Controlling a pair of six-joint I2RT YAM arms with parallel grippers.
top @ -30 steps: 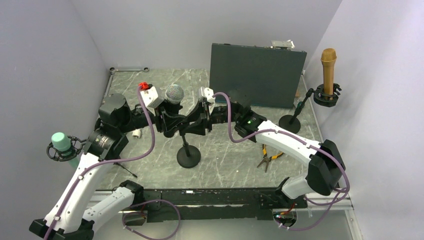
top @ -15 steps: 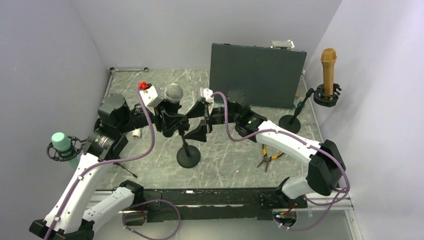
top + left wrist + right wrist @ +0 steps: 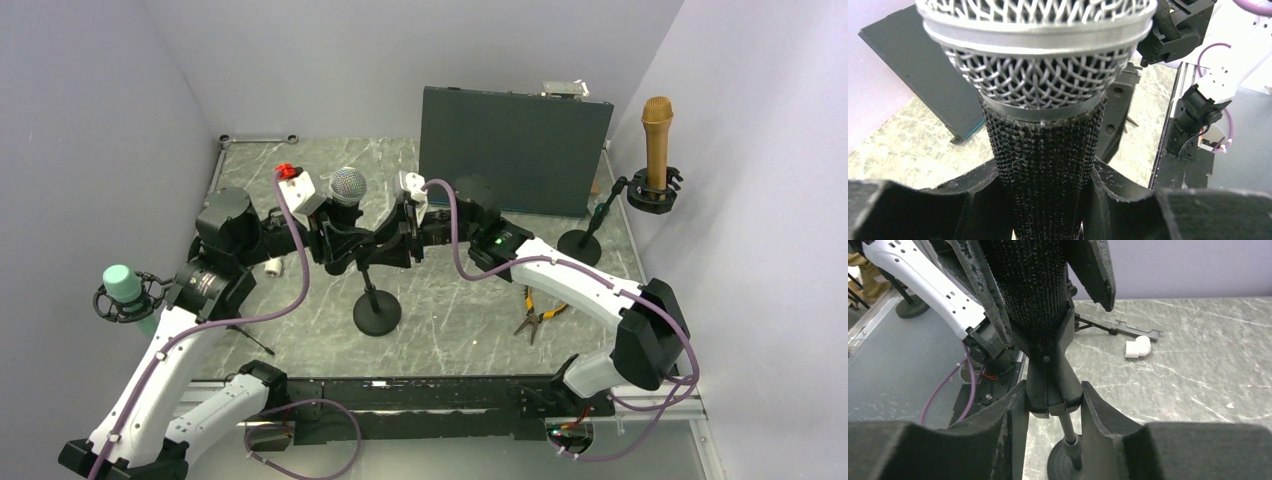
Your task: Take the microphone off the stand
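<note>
Half a second ago your right pincer [image 3: 1050,400] stood wide open beside the stand [image 3: 377,312]. Now it has closed again, and its two fingers press on both sides of the clip [image 3: 1050,382]. A second ago it was also closed there, so this looks like a fresh grip on the same place. The left pincer [image 3: 1045,200] has not changed: it is narrow and holds the mic [image 3: 348,188] on the black body just under the mesh head.

For the task this means, I think, that both holds are now ready. One side fixes the stand, and the other side can pull the mic out. The mic is not yet free. Its lower end sits in the clip, above the middle of the worktop [image 3: 460,320], between your two arms.

The mic points with its head up and its tail down into the clip. Its long axis is close to upright. From above it seems to lean a little toward the far side, but I cannot say this surely. A pull along this axis, upward, is probably what the next move needs.
</note>
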